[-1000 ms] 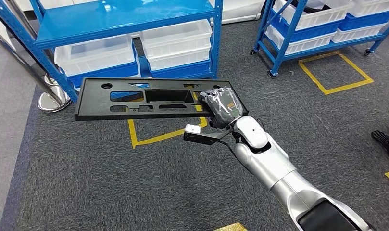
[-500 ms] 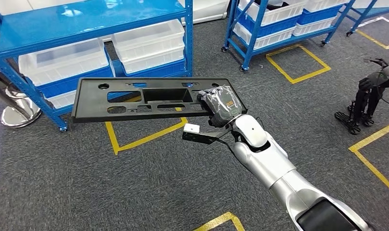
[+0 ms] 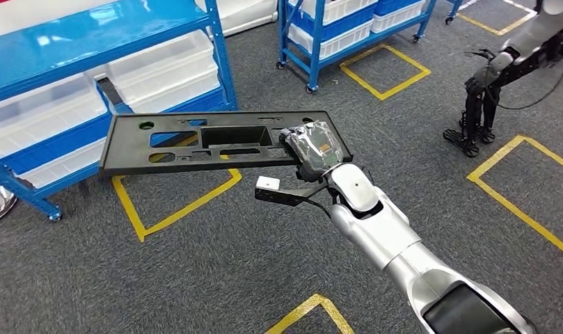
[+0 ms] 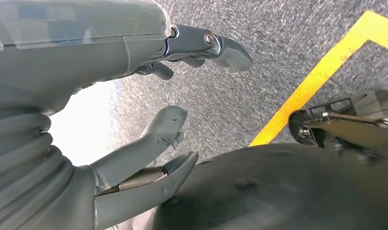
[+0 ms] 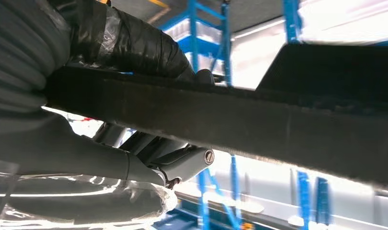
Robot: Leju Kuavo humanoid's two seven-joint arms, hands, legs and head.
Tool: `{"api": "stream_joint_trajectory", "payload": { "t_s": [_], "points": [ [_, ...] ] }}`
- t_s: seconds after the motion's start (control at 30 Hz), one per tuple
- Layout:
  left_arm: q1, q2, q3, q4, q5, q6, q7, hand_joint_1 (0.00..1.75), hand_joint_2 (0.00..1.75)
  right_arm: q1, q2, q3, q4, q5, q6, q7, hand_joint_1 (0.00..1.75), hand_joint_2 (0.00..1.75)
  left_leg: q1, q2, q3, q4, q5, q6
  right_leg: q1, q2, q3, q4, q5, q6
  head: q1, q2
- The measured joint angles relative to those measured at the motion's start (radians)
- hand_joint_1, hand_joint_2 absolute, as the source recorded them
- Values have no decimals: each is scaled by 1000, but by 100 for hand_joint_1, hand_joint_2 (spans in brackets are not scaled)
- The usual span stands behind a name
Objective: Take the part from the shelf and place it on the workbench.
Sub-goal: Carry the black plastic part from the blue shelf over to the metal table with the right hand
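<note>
Black part (image 3: 195,142) held level, long axis leftward, right hand (image 3: 312,149) gripping its end, left hand (image 4: 148,139) empty, fingers apart.

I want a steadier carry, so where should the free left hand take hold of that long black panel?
On the far short end of the black panel, coming from the robot's left. The right hand grips only one end, so the long flat plate sticks out unsupported. The left hand hangs holding nothing.

no readable text, labels or numbers
</note>
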Motion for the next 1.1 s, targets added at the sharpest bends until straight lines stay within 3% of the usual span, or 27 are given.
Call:
{"api": "stream_joint_trajectory", "payload": {
  "t_s": [0.07, 0.1, 0.13, 0.17, 0.23, 0.3, 0.37, 0.4, 0.47, 0.5, 0.57, 0.6, 0.63, 0.67, 0.73, 0.77, 0.8, 0.87, 0.9, 0.97, 1.03, 1.1],
  "points": [
    [2, 2, 1, 0, 0, -1, 1, 0, 175, 1, 4, 4, 3, 1, 0, 1, 168, 175, 1, -15, -54, 112, -38, -1, 2, 25, -5, 2, 3, -3, 0, 0],
    [2, 2, 1, 0, 0, -1, 1, 0, 175, 1, 5, 5, 6, 2, 0, 1, 168, 175, 1, -17, -60, 123, -29, 1, 4, 38, -6, 4, 4, -3, 0, 0],
    [2, 2, 1, 0, 0, -1, 1, 0, 175, 1, 5, 7, 8, 2, -1, 1, 168, 175, 1, -20, -48, 93, -1, 4, 5, 50, -7, 5, 4, -3, 0, 0],
    [2, 3, 2, 0, 0, -1, 1, 0, 175, 1, 5, 8, 10, 3, -1, 0, 168, 175, 0, -30, -18, 29, 39, 10, 6, 63, -6, 7, 5, -2, 0, 0],
    [4, 6, 2, 0, 0, -1, 1, 0, 175, -1, 6, 11, 12, 3, -1, -1, 168, 175, 1, -78, 40, -99, 93, 25, 6, 87, -10, 10, 8, 3, 0, 0],
    [4, 10, 3, 0, 0, -1, 1, 0, 175, -3, 9, 12, 14, 3, -1, -1, 168, 175, -1, -107, 60, -150, 102, 34, -2, 108, -20, 10, 17, 17, 0, 0],
    [1, 8, 3, 0, 0, -1, 1, 0, 175, -3, 10, 13, 16, 8, -1, 0, 168, 175, -1, -88, 65, -166, 110, 37, -7, 129, -26, 4, 27, 33, -2, 0],
    [-1, 8, 3, 0, 1, -2, 0, 0, 175, -4, 10, 14, 16, 12, -1, 2, 168, 175, 2, -74, 69, -177, 117, 40, -4, 122, -30, 7, 24, 39, -1, 0],
    [0, 8, 5, 0, 1, -3, -1, 0, 175, -8, 10, 17, 17, 20, 0, 4, 168, 175, 8, -44, 76, -197, 131, 45, 2, 74, -57, 63, -16, 47, 1, 0],
    [1, 9, 7, 0, 1, -4, -1, 0, 175, -10, 11, 19, 18, 21, 0, 4, 168, 175, 6, -30, 75, -199, 133, 47, 1, 42, -83, 120, -49, 51, 2, 0],
    [3, 9, 10, 0, 1, -6, -1, 0, 175, -10, 11, 22, 20, 21, 0, 6, 168, 175, 4, -4, 70, -195, 133, 48, -6, 13, -137, 239, -100, 59, 3, 0],
    [3, 9, 12, 0, 1, -6, -1, 0, 175, -9, 11, 23, 23, 22, 0, 7, 168, 175, 4, 9, 68, -193, 132, 47, -10, 8, -145, 263, -102, 63, 3, 0],
    [3, 9, 15, 0, 2, -7, -1, 0, 175, -9, 11, 25, 26, 23, 0, 8, 168, 175, 4, 21, 66, -190, 131, 45, -13, 4, -134, 249, -88, 67, 3, 0],
    [3, 9, 16, 0, 2, -7, -1, 0, 175, -9, 10, 26, 29, 24, 0, 8, 168, 175, 4, 32, 65, -186, 129, 43, -16, -5, -105, 200, -61, 69, 3, 0],
    [2, 9, 18, 0, 3, -8, -1, 0, 175, -11, 11, 29, 31, 26, 0, 8, 168, 175, 2, 52, 64, -177, 122, 34, -16, -41, -29, 64, -15, 66, 2, 0],
    [2, 9, 19, 0, 3, -9, -1, 0, 175, -13, 13, 31, 31, 28, 1, 8, 168, 175, 0, 59, 63, -174, 119, 28, -13, -54, -6, 22, -5, 61, 2, 0],
    [1, 9, 19, 0, 3, -9, -1, 0, 175, -14, 14, 32, 31, 30, 2, 9, 168, 175, -2, 67, 63, -171, 116, 22, -9, -60, 3, 2, -4, 54, 2, 0],
    [-2, 10, 19, 0, 3, -9, -2, 0, 175, -15, 15, 34, 30, 33, 5, 12, 168, 175, -3, 82, 66, -172, 115, 10, -5, -40, 0, 2, 0, 40, 2, 0],
    [-3, 10, 20, 0, 3, -9, -2, 0, 175, -16, 15, 35, 29, 34, 7, 14, 168, 175, -1, 79, 67, -168, 109, 4, -6, -31, 0, -1, 3, 33, 2, 0],
    [-2, 10, 20, 0, 3, -10, -3, 0, 175, -17, 18, 38, 26, 35, 12, 17, 168, 175, 5, 39, 47, -118, 70, -4, -10, -12, 0, -8, 11, 18, 2, 0],
    [2, 10, 21, 0, 3, -10, -3, 0, 175, -18, 22, 41, 25, 35, 16, 18, 168, 175, 8, -7, -12, 12, -1, -8, -9, 9, -4, -9, 15, 10, 2, 0],
    [3, 10, 22, 0, 3, -10, -2, 0, 175, -16, 24, 45, 26, 35, 18, 18, 168, 175, 8, -19, -65, 124, -38, -9, -6, 33, -7, -7, 16, 8, 2, 0]
  ]
}}
